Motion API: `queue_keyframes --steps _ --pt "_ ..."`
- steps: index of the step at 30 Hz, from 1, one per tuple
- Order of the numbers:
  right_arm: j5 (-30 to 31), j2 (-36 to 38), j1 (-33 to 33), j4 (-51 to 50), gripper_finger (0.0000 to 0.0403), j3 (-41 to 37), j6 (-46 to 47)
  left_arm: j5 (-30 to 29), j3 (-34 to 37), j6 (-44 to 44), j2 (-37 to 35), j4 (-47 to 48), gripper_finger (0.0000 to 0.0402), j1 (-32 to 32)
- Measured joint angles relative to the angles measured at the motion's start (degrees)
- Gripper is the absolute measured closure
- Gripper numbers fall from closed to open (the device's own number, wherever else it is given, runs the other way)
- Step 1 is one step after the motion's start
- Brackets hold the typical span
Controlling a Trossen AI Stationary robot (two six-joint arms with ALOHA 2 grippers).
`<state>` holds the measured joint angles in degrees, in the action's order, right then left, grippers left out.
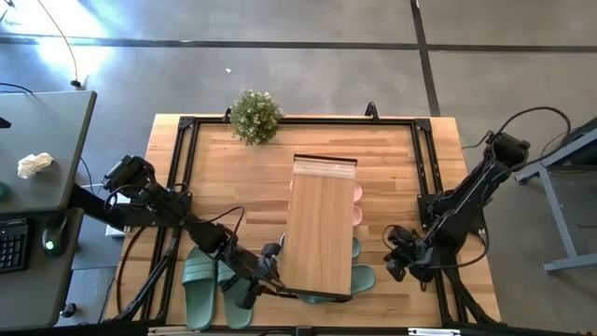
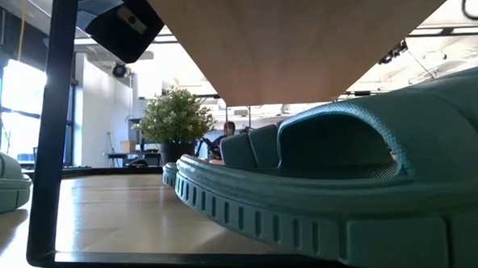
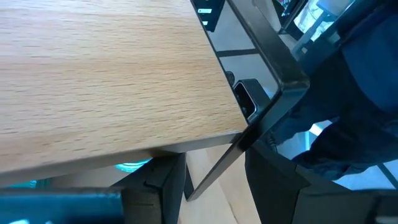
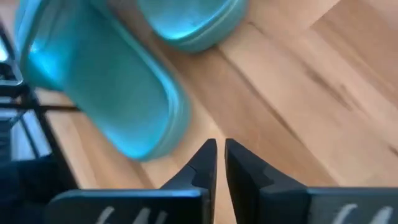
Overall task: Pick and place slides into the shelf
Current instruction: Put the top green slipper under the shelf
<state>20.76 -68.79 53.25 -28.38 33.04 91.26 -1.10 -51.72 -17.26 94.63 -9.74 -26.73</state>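
The shelf point(image 1: 322, 229) stands mid-table, its plank top point(image 3: 93, 74) filling the upper left of the left wrist view. My left gripper point(image 1: 264, 273) is open at the shelf's near left corner; the dark corner post point(image 3: 249, 134) runs between its fingers. One sage green pair point(image 1: 201, 285) lies sole-down left of that arm. Another green pair point(image 1: 359, 277) sticks out from under the shelf's near right side, large in the low view point(image 2: 347, 194). Pink slides point(image 1: 357, 205) peek out at the shelf's right edge. My right gripper point(image 4: 221, 162) is shut, just short of the green slides point(image 4: 106, 81).
A potted plant point(image 1: 255, 117) stands at the table's far edge. A black frame point(image 1: 187, 126) runs round the tabletop. A side desk point(image 1: 42, 140) with a crumpled tissue sits left of the table. Bare wood point(image 1: 233, 177) lies left of the shelf. A person point(image 2: 229, 130) sits far behind.
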Motion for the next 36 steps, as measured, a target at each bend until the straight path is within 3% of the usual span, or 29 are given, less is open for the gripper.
queue_keyframes --steps 5,17,36 --pt "-1.47 -4.52 -1.51 6.94 0.04 -0.02 -6.02 0.08 0.0 -0.79 0.0 -0.11 0.0252 0.21" --pt "-4.75 -13.97 -2.99 20.76 0.0402 -0.04 -7.29 0.02 0.0 -1.22 0.0 -0.09 0.0252 0.23" --pt "-2.37 -16.03 -4.66 28.8 0.0403 -0.04 -6.73 0.22 -0.02 -1.22 0.0 0.33 0.0252 0.58"
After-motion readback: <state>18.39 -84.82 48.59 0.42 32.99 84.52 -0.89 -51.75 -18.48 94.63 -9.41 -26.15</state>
